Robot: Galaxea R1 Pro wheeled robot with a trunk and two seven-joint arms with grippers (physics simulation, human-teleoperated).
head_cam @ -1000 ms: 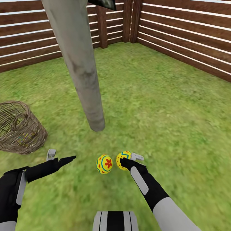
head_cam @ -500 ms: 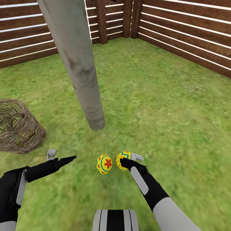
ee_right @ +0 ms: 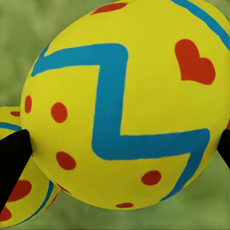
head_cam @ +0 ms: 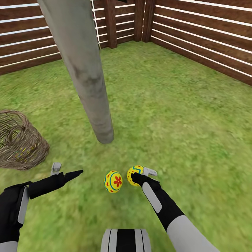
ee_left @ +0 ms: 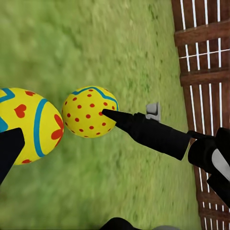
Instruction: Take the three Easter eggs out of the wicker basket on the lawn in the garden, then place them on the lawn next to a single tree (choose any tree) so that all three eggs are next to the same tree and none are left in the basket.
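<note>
The tree (head_cam: 91,87) rises from the lawn (head_cam: 175,122) with its trunk base just beyond my hands. One Easter egg (head_cam: 113,181), yellow with a red flower, lies on the grass in front of the trunk. Right beside it, my right gripper (head_cam: 141,174) is shut on a dotted Easter egg (head_cam: 134,173), whose blue zigzag fills the right wrist view (ee_right: 120,105). The left wrist view shows both eggs (ee_left: 90,112) (ee_left: 28,124). My left gripper (head_cam: 65,170) is open and empty. The wicker basket (head_cam: 19,141) stands upright at the left; faint yellow shows through its weave.
A brown slatted fence (head_cam: 196,38) encloses the garden, with a corner post (head_cam: 141,21) straight ahead. Open grass stretches to the right of the trunk. My own base (head_cam: 126,240) shows at the bottom edge.
The head view has shifted slightly, so the trunk and basket sit a little differently in the picture. Both arms and both eggs have held still.
</note>
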